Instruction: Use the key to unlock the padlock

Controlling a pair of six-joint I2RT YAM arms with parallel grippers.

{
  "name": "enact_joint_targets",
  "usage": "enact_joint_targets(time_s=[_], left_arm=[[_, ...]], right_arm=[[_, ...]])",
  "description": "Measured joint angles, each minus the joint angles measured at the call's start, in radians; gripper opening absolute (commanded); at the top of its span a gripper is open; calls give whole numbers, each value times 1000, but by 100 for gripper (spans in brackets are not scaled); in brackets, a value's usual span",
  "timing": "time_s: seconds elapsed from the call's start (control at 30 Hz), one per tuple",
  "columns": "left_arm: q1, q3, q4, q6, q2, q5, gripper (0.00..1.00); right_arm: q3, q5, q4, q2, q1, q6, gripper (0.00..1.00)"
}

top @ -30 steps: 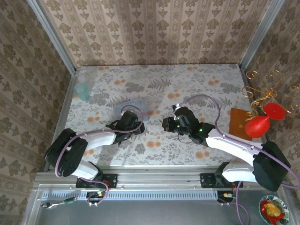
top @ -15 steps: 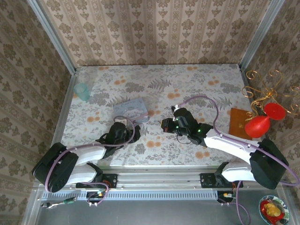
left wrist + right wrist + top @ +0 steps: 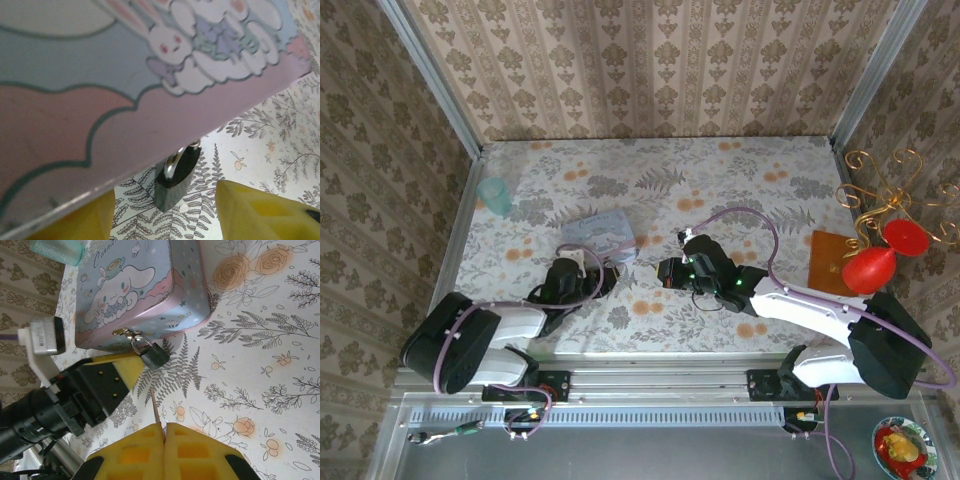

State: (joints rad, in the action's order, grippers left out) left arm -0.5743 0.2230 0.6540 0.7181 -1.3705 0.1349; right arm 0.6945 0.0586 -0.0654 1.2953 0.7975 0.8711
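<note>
Hanging from the gold hasp on the near edge of the pastel cartoon box (image 3: pixel 142 287), the small black padlock (image 3: pixel 153 356) rests tilted against the floral table (image 3: pixel 720 190), its silvery shackle looped through the hasp. The left gripper (image 3: pixel 166 212) sits spread wide with one yellow finger on each side of the lock. In the right wrist view one of those fingers lies just beside the lock body, crowding that side. The right gripper (image 3: pixel 164 432) is pressed together, pinching the key (image 3: pixel 156 410), a thin strip seen edge-on that points at the lock but stops near it with a gap. Bare tabletop lies open to the right of the lock. A teal cup (image 3: pixel 495 195) stands well apart near the far left rail, and a brown card (image 3: pixel 830 262) lies at the right edge.
</note>
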Motion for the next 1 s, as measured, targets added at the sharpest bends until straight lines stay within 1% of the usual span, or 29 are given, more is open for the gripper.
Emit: enact_joint_targets(time_s=[0.23,0.43,0.8,1.0], left_arm=[[2,24,121,16,-105,5,48],[2,64,183,32,-189,17,38],[6,79,186,50,-218,33,26],[6,79,192,64,-219,48,17]], right_arm=[[0,0,-8,0,5,0,0],[0,0,-15,0,6,0,0],[-15,0,-29,0,6,12,0],[-15,0,-29,0,5,19,0]])
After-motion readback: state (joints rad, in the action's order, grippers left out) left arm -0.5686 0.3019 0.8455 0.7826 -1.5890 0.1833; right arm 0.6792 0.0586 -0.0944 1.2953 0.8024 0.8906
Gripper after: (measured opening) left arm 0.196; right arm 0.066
